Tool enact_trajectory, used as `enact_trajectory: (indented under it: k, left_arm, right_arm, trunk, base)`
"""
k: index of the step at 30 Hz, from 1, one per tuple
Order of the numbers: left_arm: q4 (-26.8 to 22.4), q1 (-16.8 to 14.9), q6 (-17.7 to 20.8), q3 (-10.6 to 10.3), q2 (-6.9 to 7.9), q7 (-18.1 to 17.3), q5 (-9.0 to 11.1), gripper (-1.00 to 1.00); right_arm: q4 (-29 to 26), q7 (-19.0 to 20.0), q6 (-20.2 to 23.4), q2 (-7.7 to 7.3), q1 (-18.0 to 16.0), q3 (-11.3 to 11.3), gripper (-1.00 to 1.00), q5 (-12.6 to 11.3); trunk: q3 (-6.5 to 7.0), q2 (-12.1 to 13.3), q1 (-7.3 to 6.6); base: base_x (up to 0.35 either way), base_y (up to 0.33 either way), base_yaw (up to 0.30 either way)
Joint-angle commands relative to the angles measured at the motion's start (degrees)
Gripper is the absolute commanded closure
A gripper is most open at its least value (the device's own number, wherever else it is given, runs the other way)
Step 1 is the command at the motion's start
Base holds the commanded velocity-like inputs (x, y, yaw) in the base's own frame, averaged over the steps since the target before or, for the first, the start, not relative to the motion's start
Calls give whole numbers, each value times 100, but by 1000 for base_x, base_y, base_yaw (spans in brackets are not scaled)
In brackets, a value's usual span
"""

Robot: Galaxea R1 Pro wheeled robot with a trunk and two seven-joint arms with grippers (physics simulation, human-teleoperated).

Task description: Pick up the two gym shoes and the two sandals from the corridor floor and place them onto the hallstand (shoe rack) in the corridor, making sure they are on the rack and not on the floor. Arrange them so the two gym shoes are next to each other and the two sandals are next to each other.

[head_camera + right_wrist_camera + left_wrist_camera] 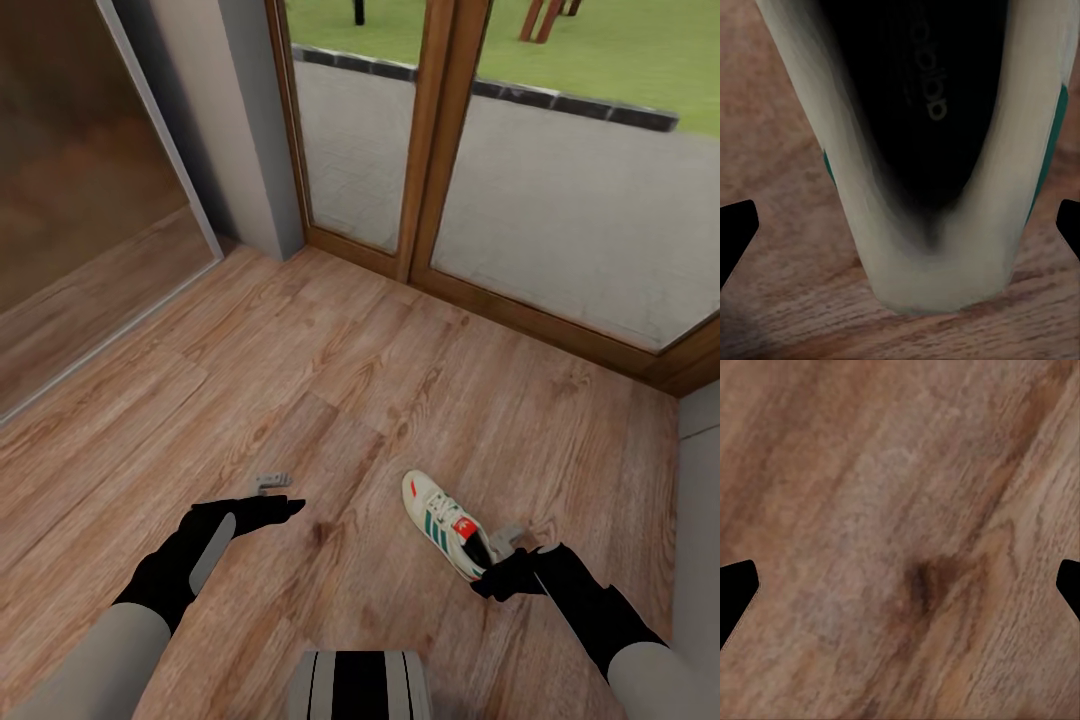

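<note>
right gripper (497,560) wide at gym shoe (447,522) heel; left gripper (272,480) wide above bare floor (330,380).

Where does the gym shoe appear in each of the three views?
Head view: the gym shoe lies on the wood floor at lower right, heel at the right gripper.
Left wrist view: not in it.
Right wrist view: the shoe's heel opening is seen close up, between the fingertips.
Shared landmark: the wood floor.

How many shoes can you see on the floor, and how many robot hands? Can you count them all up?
Gym shoes: 1, the white gym shoe with green stripes on the wooden floor
Sandals: 0
Grippers: 2, the left gripper and the right gripper
Total: 3
</note>
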Motion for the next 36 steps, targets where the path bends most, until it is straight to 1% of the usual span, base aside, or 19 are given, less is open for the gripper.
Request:
enact_trajectory:
  k: [1,16,23,31,32,36]
  left_arm:
    - [-6,-2,23,-11,5,-2,13,-100]
    - [-6,-2,26,-11,5,-2,17,-100]
    - [-6,-2,23,-11,5,-2,16,-100]
    - [-6,-2,22,-11,5,-2,15,-100]
    - [-6,-2,22,-11,5,-2,14,-100]
    - [-6,-2,22,-11,5,-2,14,-100]
  right_arm:
    - [-11,40,14,-4,-3,11,-100,60]
    - [-11,38,14,-4,2,11,-100,60]
    - [-11,38,14,-4,2,11,-100,60]
    - [-8,38,14,-4,2,3,-100,60]
    - [-7,40,14,-4,2,3,100,60]
    - [-3,40,21,-4,2,8,100,81]
  trunk:
    - [-4,-2,-1]
    - [-4,-2,-1]
    - [-4,-2,-1]
    - [-4,-2,-1]
    - [-4,-2,-1]
    - [-4,-2,-1]
  base:
    - [24,25,0]
    - [6,4,0]
    - [104,0,0]
    - [18,0,0]
    - [2,0,0]
    - [0,0,0]
